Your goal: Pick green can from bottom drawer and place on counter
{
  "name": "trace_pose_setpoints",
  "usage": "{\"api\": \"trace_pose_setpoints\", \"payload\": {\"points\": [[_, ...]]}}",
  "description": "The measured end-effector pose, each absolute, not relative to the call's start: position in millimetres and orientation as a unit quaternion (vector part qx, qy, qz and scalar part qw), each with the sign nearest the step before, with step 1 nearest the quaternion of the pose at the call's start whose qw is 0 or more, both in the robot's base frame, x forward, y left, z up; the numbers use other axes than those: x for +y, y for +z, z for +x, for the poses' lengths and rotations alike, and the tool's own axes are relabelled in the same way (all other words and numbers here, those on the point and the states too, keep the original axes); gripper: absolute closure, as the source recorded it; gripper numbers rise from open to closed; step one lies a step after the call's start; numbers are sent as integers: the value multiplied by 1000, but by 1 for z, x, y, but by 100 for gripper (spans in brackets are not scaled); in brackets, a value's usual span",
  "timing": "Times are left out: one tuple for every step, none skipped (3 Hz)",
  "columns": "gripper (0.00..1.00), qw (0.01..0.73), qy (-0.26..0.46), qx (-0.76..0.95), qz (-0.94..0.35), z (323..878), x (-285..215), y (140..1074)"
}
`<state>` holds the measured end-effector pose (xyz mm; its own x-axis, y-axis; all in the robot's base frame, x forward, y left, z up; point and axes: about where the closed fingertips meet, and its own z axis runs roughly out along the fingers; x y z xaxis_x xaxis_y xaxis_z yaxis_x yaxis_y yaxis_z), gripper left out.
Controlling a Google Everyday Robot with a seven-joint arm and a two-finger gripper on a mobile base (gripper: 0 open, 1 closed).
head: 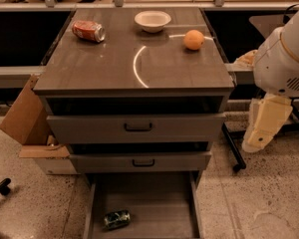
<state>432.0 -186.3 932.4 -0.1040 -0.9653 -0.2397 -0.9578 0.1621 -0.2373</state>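
The green can (116, 219) lies on its side on the floor of the open bottom drawer (159, 208), near its left front. The counter (104, 68) is the glossy wood-grain cabinet top above it. My arm comes in from the right edge, and its gripper (254, 142) hangs pointing down beside the cabinet's right side, above the height of the counter. It is far from the can and holds nothing that I can see.
A red-orange soda can (88, 31), a white bowl (152, 20) and an orange (194, 40) sit on the counter. Two grey drawer fronts (137, 128) stick out above the bottom drawer. A cardboard box (27, 118) stands on the left. A black chair leg (234, 151) is on the right.
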Motion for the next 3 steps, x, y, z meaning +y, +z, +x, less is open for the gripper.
{"api": "trace_pose_setpoints", "payload": {"points": [[0,169,-1,735,-657,436,-184,910],[0,173,19,718,-674,442,-182,868],[0,190,46,702,-685,447,-182,824]]}}
